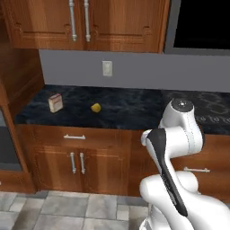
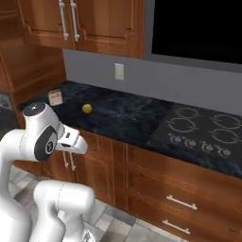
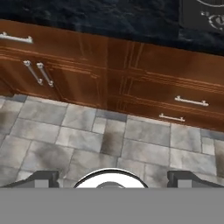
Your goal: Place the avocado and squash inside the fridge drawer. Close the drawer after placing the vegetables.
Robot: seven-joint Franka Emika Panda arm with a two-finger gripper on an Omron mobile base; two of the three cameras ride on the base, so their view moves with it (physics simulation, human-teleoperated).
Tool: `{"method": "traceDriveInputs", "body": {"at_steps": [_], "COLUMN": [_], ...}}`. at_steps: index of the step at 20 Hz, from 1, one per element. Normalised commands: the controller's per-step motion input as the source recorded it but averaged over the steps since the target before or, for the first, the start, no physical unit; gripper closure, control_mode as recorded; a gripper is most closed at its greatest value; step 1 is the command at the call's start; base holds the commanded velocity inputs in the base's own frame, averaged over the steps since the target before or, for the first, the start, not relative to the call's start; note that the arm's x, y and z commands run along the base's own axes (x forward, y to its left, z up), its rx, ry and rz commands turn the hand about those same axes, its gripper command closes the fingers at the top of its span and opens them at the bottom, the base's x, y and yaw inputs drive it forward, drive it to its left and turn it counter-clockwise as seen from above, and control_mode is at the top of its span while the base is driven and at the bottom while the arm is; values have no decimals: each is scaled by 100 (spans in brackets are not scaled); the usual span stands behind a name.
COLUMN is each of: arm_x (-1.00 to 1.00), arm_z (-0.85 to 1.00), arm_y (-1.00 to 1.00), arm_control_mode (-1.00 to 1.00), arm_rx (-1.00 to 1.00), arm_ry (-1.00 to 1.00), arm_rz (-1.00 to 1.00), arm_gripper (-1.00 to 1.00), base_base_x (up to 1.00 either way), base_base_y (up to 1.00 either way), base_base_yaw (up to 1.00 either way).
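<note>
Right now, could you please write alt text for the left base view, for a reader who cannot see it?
A small yellow squash sits on a dark stone counter, with a tan carton to its left near the counter's end. The white robot arm rises at lower right, before wooden cabinets and a tiled floor.

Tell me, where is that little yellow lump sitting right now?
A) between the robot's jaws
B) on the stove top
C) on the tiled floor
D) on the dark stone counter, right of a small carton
D: the squash rests on the dark counter, apart from and to the right of the tan carton.
</note>
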Motion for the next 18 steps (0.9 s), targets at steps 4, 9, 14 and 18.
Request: {"method": "traceDriveInputs", "body": {"at_steps": [4,9,14,18], "arm_x": [0,0,0,0], "arm_z": [0,0,0,0], "arm_y": [0,0,0,0], "arm_control_mode": [100,100,100,100], "arm_rx": [0,0,0,0], "arm_ry": [0,0,0,0], "arm_rz": [0,0,0,0], "arm_gripper": [-100,-100,-100,-100], "base_base_x": [100,100,82,55], "base_base_y": [87,73,4,0], "base_base_yaw": [-32,-29,-12,-3]}}
